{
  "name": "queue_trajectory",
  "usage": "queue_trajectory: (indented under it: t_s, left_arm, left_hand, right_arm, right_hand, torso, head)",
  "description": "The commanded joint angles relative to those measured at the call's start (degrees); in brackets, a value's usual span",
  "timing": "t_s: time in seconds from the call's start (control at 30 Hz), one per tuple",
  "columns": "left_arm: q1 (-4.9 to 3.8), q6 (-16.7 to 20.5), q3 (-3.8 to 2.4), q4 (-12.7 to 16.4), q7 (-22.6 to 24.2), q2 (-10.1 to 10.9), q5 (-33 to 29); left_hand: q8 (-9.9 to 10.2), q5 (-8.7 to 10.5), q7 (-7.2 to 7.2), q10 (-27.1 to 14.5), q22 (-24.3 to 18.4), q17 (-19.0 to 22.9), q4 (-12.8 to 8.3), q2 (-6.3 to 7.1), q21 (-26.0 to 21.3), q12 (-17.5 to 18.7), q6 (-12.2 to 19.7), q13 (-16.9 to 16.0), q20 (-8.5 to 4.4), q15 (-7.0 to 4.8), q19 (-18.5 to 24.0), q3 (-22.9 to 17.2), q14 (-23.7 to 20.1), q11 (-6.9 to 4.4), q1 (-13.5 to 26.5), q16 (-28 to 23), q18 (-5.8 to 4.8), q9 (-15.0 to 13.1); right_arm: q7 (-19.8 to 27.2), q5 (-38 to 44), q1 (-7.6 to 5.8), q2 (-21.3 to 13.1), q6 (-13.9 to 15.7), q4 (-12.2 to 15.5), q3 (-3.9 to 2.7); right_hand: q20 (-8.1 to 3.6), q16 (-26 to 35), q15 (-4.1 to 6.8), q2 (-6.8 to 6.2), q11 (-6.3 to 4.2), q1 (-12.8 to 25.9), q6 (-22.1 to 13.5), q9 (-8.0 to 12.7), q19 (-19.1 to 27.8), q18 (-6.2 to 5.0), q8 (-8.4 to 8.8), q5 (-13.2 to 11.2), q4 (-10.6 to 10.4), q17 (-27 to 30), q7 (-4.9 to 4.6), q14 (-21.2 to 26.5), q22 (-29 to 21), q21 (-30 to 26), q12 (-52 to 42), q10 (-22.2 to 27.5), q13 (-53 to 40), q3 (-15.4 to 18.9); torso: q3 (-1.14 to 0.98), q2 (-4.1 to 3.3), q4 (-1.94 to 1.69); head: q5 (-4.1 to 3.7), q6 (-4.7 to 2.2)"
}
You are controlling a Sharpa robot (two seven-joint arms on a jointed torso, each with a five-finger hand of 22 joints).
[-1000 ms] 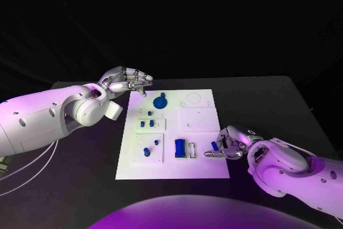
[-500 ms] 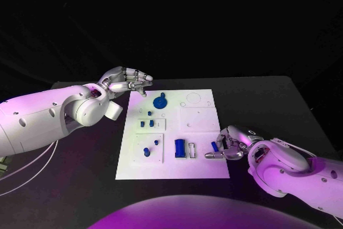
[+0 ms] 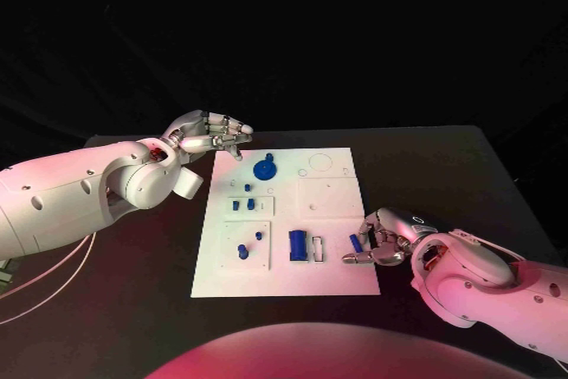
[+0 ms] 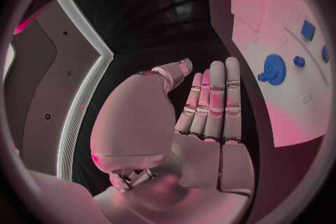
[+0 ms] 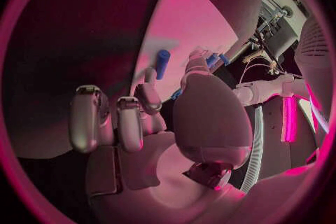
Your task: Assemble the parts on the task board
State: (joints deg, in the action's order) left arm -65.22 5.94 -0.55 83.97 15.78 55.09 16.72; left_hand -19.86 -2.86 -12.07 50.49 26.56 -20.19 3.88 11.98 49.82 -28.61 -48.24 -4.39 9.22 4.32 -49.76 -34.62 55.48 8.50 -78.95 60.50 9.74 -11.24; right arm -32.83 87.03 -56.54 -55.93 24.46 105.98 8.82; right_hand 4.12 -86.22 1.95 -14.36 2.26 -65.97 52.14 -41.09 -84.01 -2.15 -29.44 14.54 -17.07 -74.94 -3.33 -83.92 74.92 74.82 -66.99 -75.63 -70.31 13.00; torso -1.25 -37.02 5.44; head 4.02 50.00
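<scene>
Two hands at the task board (image 3: 337,280)

Right hand (image 3: 381,239), lower right, is by a blue peg (image 3: 355,242); left hand (image 3: 213,133), upper left, hovers empty, fingers loosely apart.

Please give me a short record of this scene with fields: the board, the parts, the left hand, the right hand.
board: white task board in the middle of the black table
parts: blue gear at the far end; small blue pegs in the left column; blue block near the front
left hand: left hand above the board's far left corner, fingers straight, holds nothing
right hand: right hand at the board's right edge, by a small blue peg; whether it holds the peg cannot be told
</scene>
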Motion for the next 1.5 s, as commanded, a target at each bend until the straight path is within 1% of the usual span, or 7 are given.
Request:
queue_trajectory:
  t_s: [0.03,0.27,0.4,0.6,0.83,1.17,1.5]
  left_arm:
    - [-0.03,-0.7,-0.03,0.1,0.2,-0.1,0.2]
    - [-0.03,-0.8,-0.03,0.1,0.2,-0.1,0.2]
    - [-0.03,-0.8,-0.03,0.1,0.2,-0.1,0.2]
    - [-0.03,-0.8,-0.03,0.0,0.1,-0.1,0.2]
    - [-0.03,-0.8,-0.02,0.0,0.1,-0.1,0.2]
    - [-0.03,-0.8,-0.01,0.0,0.1,-0.1,0.2]
    - [-0.03,-0.8,-0.01,0.1,0.0,-0.1,0.3]
  left_hand:
    - [-0.3,-0.28,-0.15,-0.4,-0.1,0.0,0.4,0.12,-0.2,-0.3,0.4,0.1,0.5,0.0,0.0,0.0,-0.3,0.07,0.4,0.0,0.79,0.1]
    - [-0.3,-0.28,-0.15,-0.4,-0.1,0.0,0.4,0.12,-0.2,-0.3,0.4,0.1,0.5,0.0,0.0,0.0,-0.3,0.07,0.4,0.0,0.79,0.1]
    - [-0.3,-0.28,-0.15,-0.4,-0.1,0.0,0.4,0.12,-0.2,-0.3,0.4,0.1,0.5,0.0,0.0,0.0,-0.3,0.07,0.4,0.0,0.79,0.1]
    - [-0.3,-0.28,-0.15,-0.4,-0.1,0.0,0.4,0.12,-0.2,-0.3,0.4,0.1,0.5,0.0,0.0,0.0,-0.3,0.07,0.4,0.0,0.79,0.1]
    - [-0.3,-0.28,-0.15,-0.4,-0.1,0.0,0.4,0.12,-0.2,-0.3,0.4,0.1,0.5,0.0,0.0,0.0,-0.3,0.07,0.4,0.0,0.79,0.1]
    - [-0.4,-0.29,-0.13,-0.5,-0.2,0.0,0.5,0.15,-0.3,-0.4,0.4,0.1,0.51,0.01,-0.1,0.0,-0.3,0.07,0.5,0.0,0.79,0.1]
    - [-0.4,-0.29,-0.13,-0.5,-0.2,0.0,0.5,0.15,-0.3,-0.4,0.4,0.1,0.51,0.01,-0.1,0.0,-0.3,0.07,0.5,0.0,0.79,0.1]
  right_arm:
    - [-1.3,-0.1,0.46,-0.2,-2.0,-0.6,0.4]
    - [-0.5,-2.2,0.43,-0.2,-1.7,-0.9,0.4]
    - [0.2,-3.9,0.4,-0.2,-1.5,-1.0,0.4]
    - [0.7,-5.4,0.37,-0.2,-1.4,-1.2,0.4]
    - [0.8,-6.2,0.36,-0.2,-1.4,-1.3,0.4]
    - [0.7,-6.1,0.35,-0.1,-1.3,-1.3,0.4]
    - [0.1,-3.5,0.35,0.1,-0.7,-1.1,0.4]
  right_hand:
    - [0.36,0.2,-0.41,1.21,0.25,-2.4,-4.0,5.2,-1.4,-0.67,7.75,-0.3,0.0,-8.5,-3.71,-4.5,11.3,-0.2,-0.5,0.3,0.0,-1.2]
    - [0.37,0.3,-0.43,1.23,0.27,-2.9,-4.2,5.2,-1.3,-0.76,7.88,-0.3,0.1,-8.4,-3.76,-4.4,11.2,-0.7,-0.3,0.4,0.2,-1.3]
    - [0.77,0.3,-1.08,-0.17,1.16,-5.8,-7.9,7.0,-0.9,-0.92,9.81,0.1,0.0,-8.3,-4.87,-4.4,10.9,-1.8,-0.4,0.6,0.4,-0.3]
    - [1.0,0.3,-1.35,0.49,1.42,-6.8,-8.3,7.8,-0.9,-0.91,10.01,0.2,0.0,-8.3,-5.13,-4.4,10.9,-1.8,-0.7,0.5,0.2,-0.7]
    - [0.77,0.4,-0.83,5.54,0.71,-5.8,-5.2,9.2,-1.1,-0.86,8.21,-0.6,0.1,-8.2,-4.27,-4.4,11.1,-1.3,-1.6,-0.2,-0.1,-3.6]
    - [0.55,0.5,-0.59,4.47,0.42,-6.2,-4.1,10.1,-1.5,-0.69,7.82,-0.6,0.1,-8.1,-3.95,-4.4,11.3,-0.3,-2.4,-0.8,-0.6,-3.2]
    - [-0.01,0.2,0.02,8.38,-0.27,-8.3,-1.3,12.7,-2.0,-0.38,7.99,-1.0,0.3,-8.6,-3.23,-4.5,11.7,1.4,-3.4,-2.0,-1.2,-4.6]
  torso:
    - [0.0,0.0,-0.03]
    - [0.03,0.0,-0.04]
    - [0.01,-0.02,-0.05]
    - [0.03,-0.02,-0.04]
    - [0.01,-0.01,-0.01]
    - [0.01,-0.02,-0.02]
    - [0.02,-0.01,-0.01]
  head:
    - [0.0,0.0]
    - [-0.06,0.0]
    - [0.0,0.0]
    - [0.06,0.0]
    - [0.02,0.0]
    - [-0.01,0.0]
    - [-0.04,0.0]
